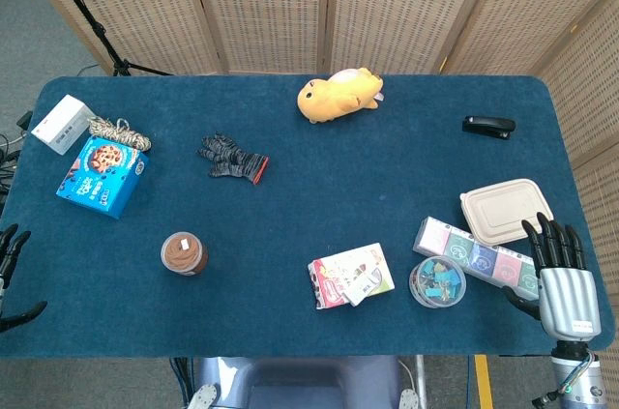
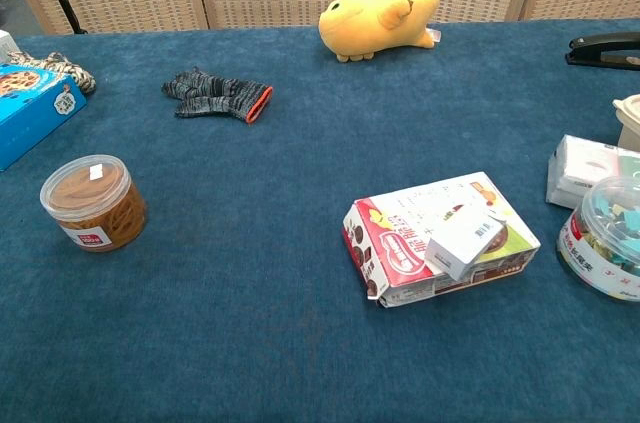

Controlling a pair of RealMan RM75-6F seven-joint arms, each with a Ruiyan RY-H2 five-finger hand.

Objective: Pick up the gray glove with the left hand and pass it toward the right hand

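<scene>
From the head view, the gray glove [image 1: 232, 159] is lying on the blue tabletop [image 1: 290, 235] before wicker screens [image 1: 290, 3], while the left robot hand [image 1: 12, 274] and right robot hand [image 1: 559, 269] are hovering empty with fingers spread at the near corners. From the chest view, the glove [image 2: 215, 96] is lying untouched beyond a round jar [image 2: 93, 202]; neither hand is showing here.

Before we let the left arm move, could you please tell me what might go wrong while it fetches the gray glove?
1. The left hand sits at the table's near left edge, far from the gray knit glove with the orange cuff; the long reach may pass over the brown-filled clear plastic jar and could tip it.
2. The glove lies flat and limp on the blue cloth, so fingers may snag the cloth or catch only part of it.
3. The right hand hovers by the beige lidded container, crowding a handover.
</scene>
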